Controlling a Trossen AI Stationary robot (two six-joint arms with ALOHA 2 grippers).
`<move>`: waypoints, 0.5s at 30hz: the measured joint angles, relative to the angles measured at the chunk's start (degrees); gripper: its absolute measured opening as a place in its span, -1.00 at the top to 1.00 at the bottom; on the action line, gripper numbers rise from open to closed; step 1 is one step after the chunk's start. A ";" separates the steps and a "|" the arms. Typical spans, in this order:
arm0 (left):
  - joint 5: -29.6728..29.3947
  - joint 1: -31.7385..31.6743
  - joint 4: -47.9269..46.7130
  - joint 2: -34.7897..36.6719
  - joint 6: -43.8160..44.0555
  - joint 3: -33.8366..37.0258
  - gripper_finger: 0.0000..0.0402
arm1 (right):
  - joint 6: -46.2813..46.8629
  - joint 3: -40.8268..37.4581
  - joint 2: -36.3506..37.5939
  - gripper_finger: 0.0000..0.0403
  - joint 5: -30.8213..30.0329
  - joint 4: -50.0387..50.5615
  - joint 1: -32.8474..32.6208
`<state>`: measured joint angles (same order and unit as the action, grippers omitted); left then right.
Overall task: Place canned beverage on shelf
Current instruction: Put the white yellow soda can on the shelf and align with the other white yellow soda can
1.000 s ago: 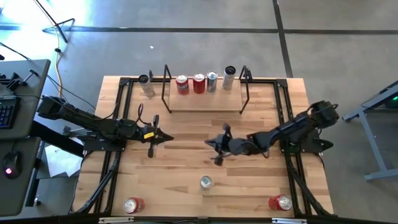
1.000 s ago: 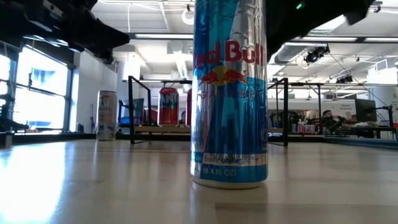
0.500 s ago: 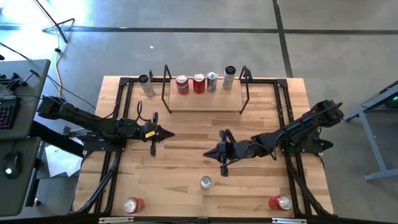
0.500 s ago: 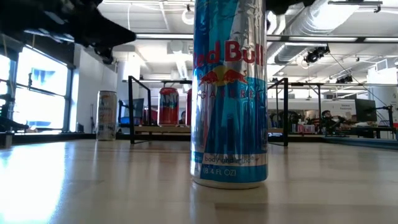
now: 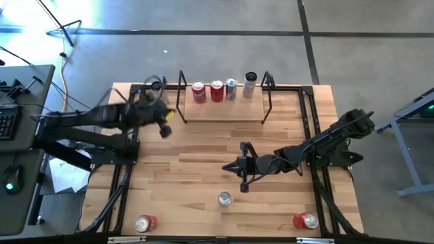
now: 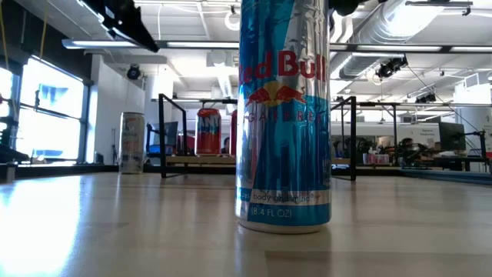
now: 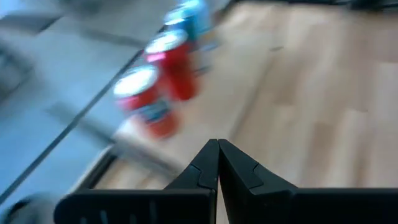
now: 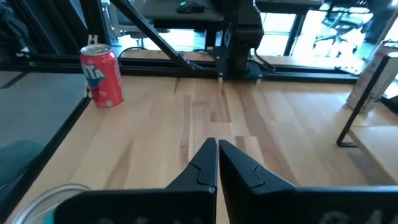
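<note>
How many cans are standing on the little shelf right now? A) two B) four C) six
B, because the high view shows four cans in a row on the shelf: two red cans, a blue and silver can and a tall pale can. Another can stands on the table beside it, outside the frame.

A wooden table (image 5: pixel 203 156) carries the shelf (image 5: pixel 224 108) at its far edge, on which four cans (image 5: pixel 216 90) are lined up. A slim can (image 5: pixel 158 91) stands just beside the shelf. A blue can (image 5: pixel 224 198) and two red cans (image 5: pixel 145 223) are placed near the front edge.
</note>
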<state>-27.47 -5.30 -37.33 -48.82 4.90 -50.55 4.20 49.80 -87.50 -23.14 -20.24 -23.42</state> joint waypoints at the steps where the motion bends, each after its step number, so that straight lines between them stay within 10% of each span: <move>1: -0.40 -2.07 -3.41 0.00 0.69 -1.92 1.00 | -0.48 0.00 0.00 1.00 -0.35 -0.20 0.00; 8: 6.34 -21.70 -22.05 -5.00 4.15 -12.51 1.00 | -1.68 0.00 0.00 1.00 -0.45 -0.40 0.83; 15: 25.63 -38.79 -31.64 -19.90 -1.32 -22.83 0.97 | -1.68 -0.02 0.00 1.00 -0.60 -1.52 0.92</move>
<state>-1.84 -44.08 -68.97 -68.72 3.58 -73.38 2.52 49.78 -87.50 -23.75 -21.76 -22.50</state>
